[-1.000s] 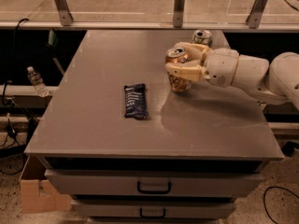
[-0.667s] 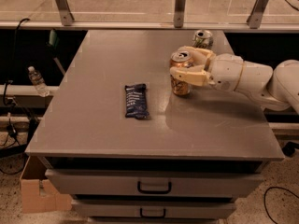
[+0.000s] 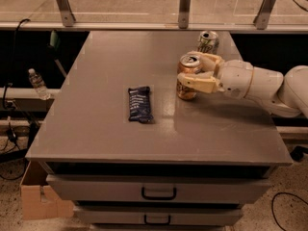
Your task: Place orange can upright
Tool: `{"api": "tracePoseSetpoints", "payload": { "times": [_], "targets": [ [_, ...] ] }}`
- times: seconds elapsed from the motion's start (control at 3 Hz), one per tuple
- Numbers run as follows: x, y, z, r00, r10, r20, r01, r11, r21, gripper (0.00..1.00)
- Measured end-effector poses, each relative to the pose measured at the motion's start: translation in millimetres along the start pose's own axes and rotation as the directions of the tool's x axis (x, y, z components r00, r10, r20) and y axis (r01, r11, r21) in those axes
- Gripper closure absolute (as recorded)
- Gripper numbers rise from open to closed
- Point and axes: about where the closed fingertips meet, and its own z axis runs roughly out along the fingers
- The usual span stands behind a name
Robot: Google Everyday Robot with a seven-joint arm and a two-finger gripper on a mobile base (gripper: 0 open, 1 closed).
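The orange can (image 3: 186,94) stands upright on the grey table (image 3: 106,66), right of the middle, its silver top facing up. My gripper (image 3: 188,69) reaches in from the right on a white arm (image 3: 262,83) and is opening around the can. One pale finger (image 3: 198,83) crosses the can's front and the other sits behind its upper right side. The can's base rests on the table top.
A white and green can (image 3: 208,41) stands upright just behind the gripper near the far edge. A dark blue snack wrapper (image 3: 140,104) lies flat at the table's middle. Drawers (image 3: 159,192) sit below the front edge. A water bottle (image 3: 37,83) and a cardboard box (image 3: 36,196) are at the left.
The arm and gripper have shifted slightly to the right and down with the can. More of the can's top now shows, and it stands upright on the table.
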Motion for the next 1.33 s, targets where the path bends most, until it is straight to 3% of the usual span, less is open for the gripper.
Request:
{"api": "tracePoseSetpoints", "payload": {
  "times": [0.33,1.0,1.33],
  "targets": [
    [7.6,-0.5,-5.7,1.0,0.009,-0.013,-0.009,1.0,-0.002,0.05],
    [-12.2,-33.3,-47.6,0.993,-0.06,-0.105,0.067,0.995,0.074,0.0],
    [-38.4,-50.4,-90.8,0.976,-0.11,-0.19,0.137,0.9809,0.138,0.0]
  ]
}}
